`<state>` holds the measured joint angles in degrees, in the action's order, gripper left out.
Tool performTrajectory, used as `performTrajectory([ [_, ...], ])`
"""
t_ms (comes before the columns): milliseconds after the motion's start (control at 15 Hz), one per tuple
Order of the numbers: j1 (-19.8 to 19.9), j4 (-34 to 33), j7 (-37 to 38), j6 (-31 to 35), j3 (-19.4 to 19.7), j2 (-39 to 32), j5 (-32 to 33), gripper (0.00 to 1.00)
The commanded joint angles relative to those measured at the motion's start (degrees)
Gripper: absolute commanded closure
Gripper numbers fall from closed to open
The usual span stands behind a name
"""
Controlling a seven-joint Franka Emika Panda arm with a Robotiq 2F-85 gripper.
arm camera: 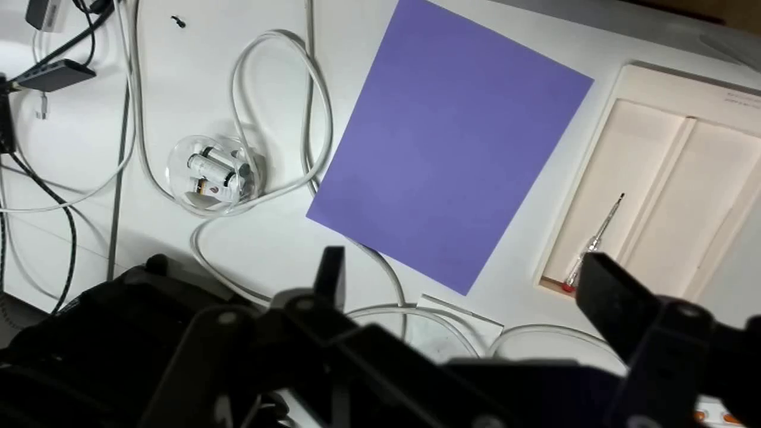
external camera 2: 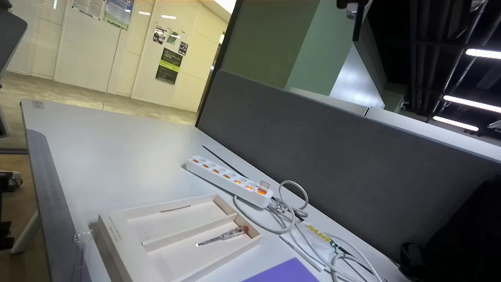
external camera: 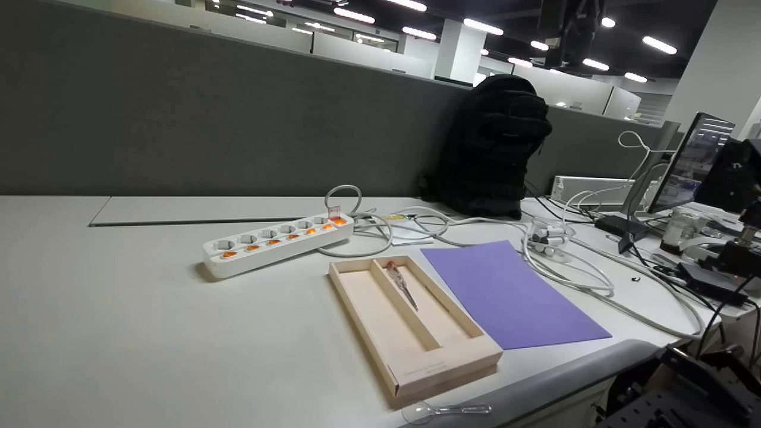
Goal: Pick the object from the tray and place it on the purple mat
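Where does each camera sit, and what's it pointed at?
In an exterior view: outside the robot, facing across the desk to the partition; dark hardware lower right may be robot.
In an exterior view: also outside, facing along the desk to the postered wall; the dark piece overhead may be robot.
In the wrist view: on the wrist, facing down at the purple mat; the open pincer shows below.
Both exterior views share the tray and power strip.

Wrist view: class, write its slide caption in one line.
Open, empty gripper; a slim red-ended tool lies in the wooden tray beside the purple mat.
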<state>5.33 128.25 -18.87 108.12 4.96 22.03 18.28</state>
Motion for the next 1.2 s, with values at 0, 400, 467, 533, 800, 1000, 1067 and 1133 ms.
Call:
performTrajectory([
  [0, -0.7, -0.2, 0.2, -0.2, 0.6, 0.0, 0.2, 0.00],
  [400, -1.7, 1.4, 1.1, 5.3, 0.3, -4.7, -0.7, 0.00],
  [467, -2.0, 1.9, 1.2, 7.3, 0.1, -6.4, -0.7, 0.00],
  [533, -2.1, 2.5, 1.7, 9.4, -0.1, -7.9, -0.5, 0.00],
  [800, -3.1, 4.2, 0.4, 19.1, -0.4, -15.3, -2.5, 0.00],
  [1000, -3.6, 4.6, 0.1, 25.3, -1.3, -21.1, -5.8, 0.00],
  [1067, -3.8, 4.9, 1.5, 27.5, -1.7, -23.1, -6.7, 0.00],
  [1133, -3.9, 5.0, 2.3, 29.2, -2.2, -24.8, -7.3, 0.00],
])
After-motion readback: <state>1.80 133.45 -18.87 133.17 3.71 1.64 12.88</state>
